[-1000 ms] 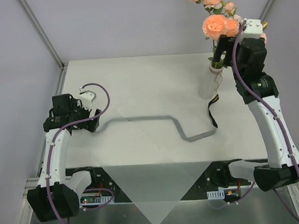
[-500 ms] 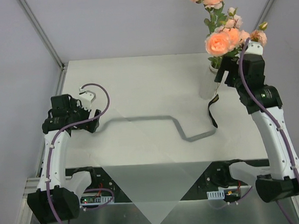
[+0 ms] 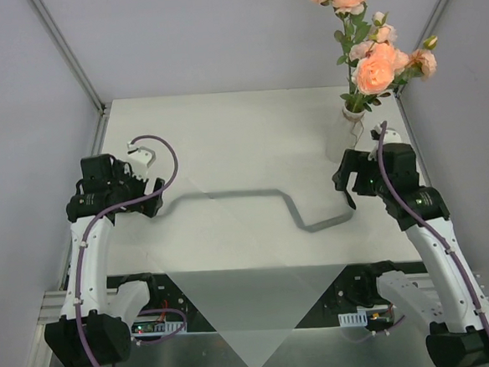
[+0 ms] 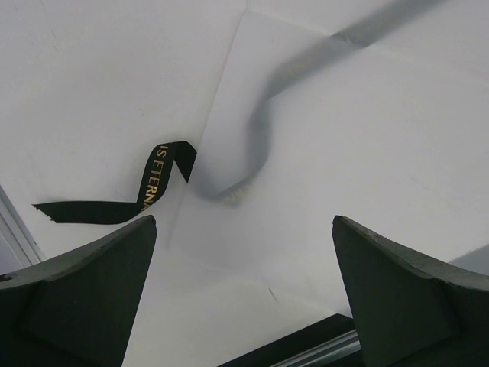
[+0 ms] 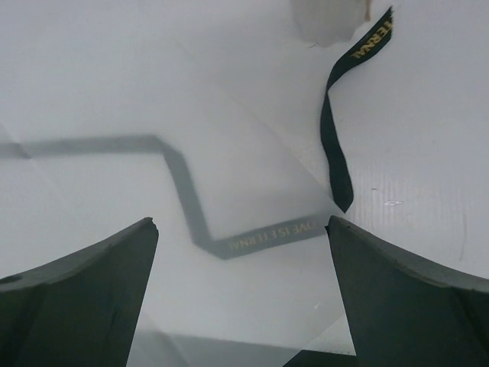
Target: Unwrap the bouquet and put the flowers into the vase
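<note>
The flowers, peach-pink roses on green stems, stand in the whitish vase at the far right of the table. No wrapping is around them. My right gripper hangs open just in front of the vase, over the dark ribbon. In the right wrist view the gripper is empty, with the ribbon and the vase base beyond it. My left gripper is open and empty at the left, over the edge of the paper; in its own view the gripper holds nothing.
The white translucent wrapping paper lies flat across the table's middle and hangs over the near edge. The ribbon runs under it and shows grey through it. Its black end lies bare by the paper's edge.
My right arm has drawn back from the vase mouth and dropped low in front of it, leaving the roses standing free. The left arm has barely moved.
</note>
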